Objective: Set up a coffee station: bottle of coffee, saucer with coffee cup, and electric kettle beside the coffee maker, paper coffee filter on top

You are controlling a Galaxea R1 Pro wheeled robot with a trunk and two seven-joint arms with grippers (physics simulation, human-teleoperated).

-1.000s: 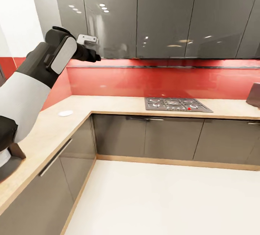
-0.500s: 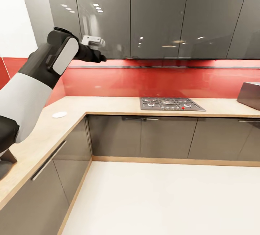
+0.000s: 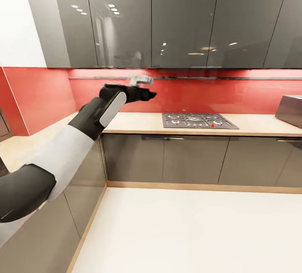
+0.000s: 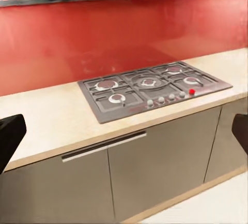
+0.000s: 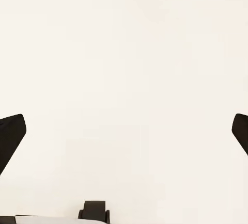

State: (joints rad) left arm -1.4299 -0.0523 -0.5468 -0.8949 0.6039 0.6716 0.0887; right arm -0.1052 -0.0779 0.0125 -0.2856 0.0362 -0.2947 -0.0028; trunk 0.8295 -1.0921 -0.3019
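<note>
1. Red backsplash (image 3: 188, 94) and a pale wooden bench (image 3: 260, 124) are seen along the far wall, with a gas hob (image 3: 199, 120) set into the bench and grey wall cabinets (image 3: 184, 29) above it.
2. None of the coffee things can be made out in these pictures; a grey box-like object (image 3: 290, 111) is cut off at the head view's right edge and cannot be identified.
3. The left gripper (image 3: 147, 95) is held out in the air towards the hob, blurred in the head view; in the left wrist view its fingertips (image 4: 10, 136) are set wide apart with nothing between them.
4. The right gripper (image 5: 126, 136) is likewise spread and empty, pointed at a plain pale surface.
5. The step in hand is judged to be travel and searching; it is best done with the arm drawn in clear of the cabinets and the head swept slowly along the bench until the coffee maker is found.
</note>
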